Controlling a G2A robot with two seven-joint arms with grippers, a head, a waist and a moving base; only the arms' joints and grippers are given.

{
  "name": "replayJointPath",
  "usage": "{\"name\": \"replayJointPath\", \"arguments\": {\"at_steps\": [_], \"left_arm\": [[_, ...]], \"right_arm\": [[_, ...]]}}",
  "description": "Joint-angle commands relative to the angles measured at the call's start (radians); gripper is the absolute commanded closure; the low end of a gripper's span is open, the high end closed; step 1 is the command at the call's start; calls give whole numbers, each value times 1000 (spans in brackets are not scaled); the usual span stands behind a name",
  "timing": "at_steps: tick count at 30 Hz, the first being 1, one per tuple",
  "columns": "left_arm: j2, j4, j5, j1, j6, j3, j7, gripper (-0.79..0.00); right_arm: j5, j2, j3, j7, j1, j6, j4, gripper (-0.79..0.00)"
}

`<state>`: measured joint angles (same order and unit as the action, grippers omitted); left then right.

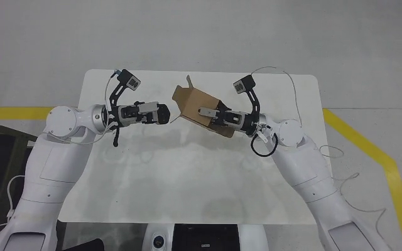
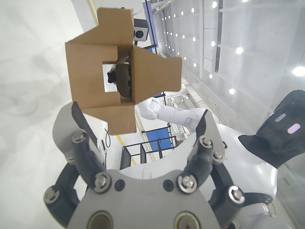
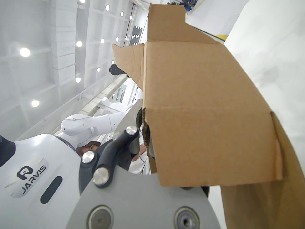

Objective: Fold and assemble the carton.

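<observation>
1 brown carton (image 1: 195, 99), part-folded, end flaps splayed

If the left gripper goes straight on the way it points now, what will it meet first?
Most likely the carton, which the right gripper holds above the table. Its unfolded end faces the open left gripper. How near it is remains unclear.

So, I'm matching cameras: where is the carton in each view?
Top: carton above mid-table, in the right pincer.
Left wrist: carton beyond the open left pincer.
Right wrist: carton close against the right pincer.
Shared landmark: the white table.
</observation>
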<state>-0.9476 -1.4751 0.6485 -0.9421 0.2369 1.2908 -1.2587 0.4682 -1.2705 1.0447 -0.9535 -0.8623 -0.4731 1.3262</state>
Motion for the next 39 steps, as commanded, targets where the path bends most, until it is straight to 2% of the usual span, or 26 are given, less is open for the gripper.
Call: {"name": "replayJointPath", "arguments": {"at_steps": [1, 8, 14, 25, 39], "left_arm": [[0, -9, -7, -7, -1, -1, -3, -785], [-2, -50, -9, -18, -6, -14, -8, -785], [-4, -54, -6, -12, -12, -14, 4, -785], [-3, -26, -10, -1, -12, 7, 12, -785], [-7, -43, 1, 2, -14, -6, -2, -785]], "right_arm": [[-9, 1, 9, 32, -8, 0, 9, 0], [-66, 0, 16, 118, -24, 18, 29, 0], [-96, -5, -2, 143, -30, 30, 32, 0], [-88, -6, -13, 79, -26, 42, 34, 0], [-49, -17, -59, -11, -4, 42, 30, 0]]}}
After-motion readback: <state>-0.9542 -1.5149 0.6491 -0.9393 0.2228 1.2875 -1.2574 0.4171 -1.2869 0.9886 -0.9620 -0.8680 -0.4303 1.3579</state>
